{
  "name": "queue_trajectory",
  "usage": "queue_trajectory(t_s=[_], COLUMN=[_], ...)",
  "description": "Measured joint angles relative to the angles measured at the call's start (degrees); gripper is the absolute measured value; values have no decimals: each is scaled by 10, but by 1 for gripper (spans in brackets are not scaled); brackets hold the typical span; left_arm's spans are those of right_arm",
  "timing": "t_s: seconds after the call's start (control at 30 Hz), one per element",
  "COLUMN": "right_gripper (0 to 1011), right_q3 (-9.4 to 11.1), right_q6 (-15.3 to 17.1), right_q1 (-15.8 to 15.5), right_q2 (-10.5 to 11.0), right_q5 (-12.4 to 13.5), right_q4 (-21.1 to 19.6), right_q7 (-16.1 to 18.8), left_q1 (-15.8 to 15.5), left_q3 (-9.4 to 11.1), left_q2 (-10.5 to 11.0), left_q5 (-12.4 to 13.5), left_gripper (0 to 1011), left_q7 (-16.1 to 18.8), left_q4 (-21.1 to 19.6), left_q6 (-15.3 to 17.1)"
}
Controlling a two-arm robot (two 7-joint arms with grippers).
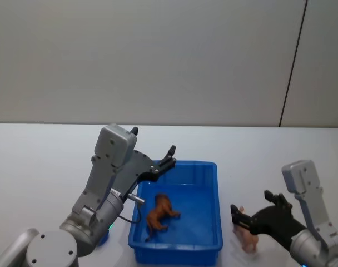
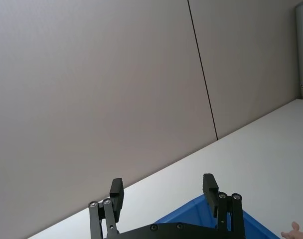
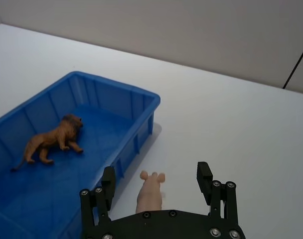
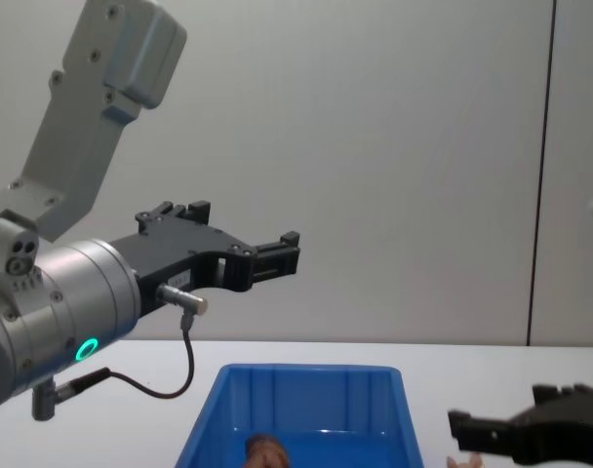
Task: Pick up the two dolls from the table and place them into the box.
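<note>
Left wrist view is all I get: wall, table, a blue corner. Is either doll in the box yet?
Observer: Yes, the brown lion doll lies inside the blue box.
Operator: And the pink one?
Observer: The pink doll is on the table beside the box, between the right end effector's open fingers, untouched.
Operator: Where's my arm?
Observer: The left end effector hangs open, high above the box's left side.

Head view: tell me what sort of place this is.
Probably a robot lab or test bench: a white table against a plain grey wall, a blue box with a brown doll in it. The left gripper hangs open above the box; the right gripper is open over the pink doll.
</note>
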Motion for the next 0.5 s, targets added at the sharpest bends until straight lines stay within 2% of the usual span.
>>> queue_trajectory(t_s=[0.23,0.5], right_gripper=[1001,1001], right_q3=[0,-3], right_q6=[19,21], right_q1=[-4,-1], right_q2=[4,2], right_q5=[-4,-14], right_q4=[12,43], right_q7=[7,19], left_q1=[0,0], left_q3=[0,0], left_q2=[0,0], left_q5=[0,0], left_gripper=[1001,1001], left_q7=[0,0], left_q4=[0,0], left_q6=[0,0])
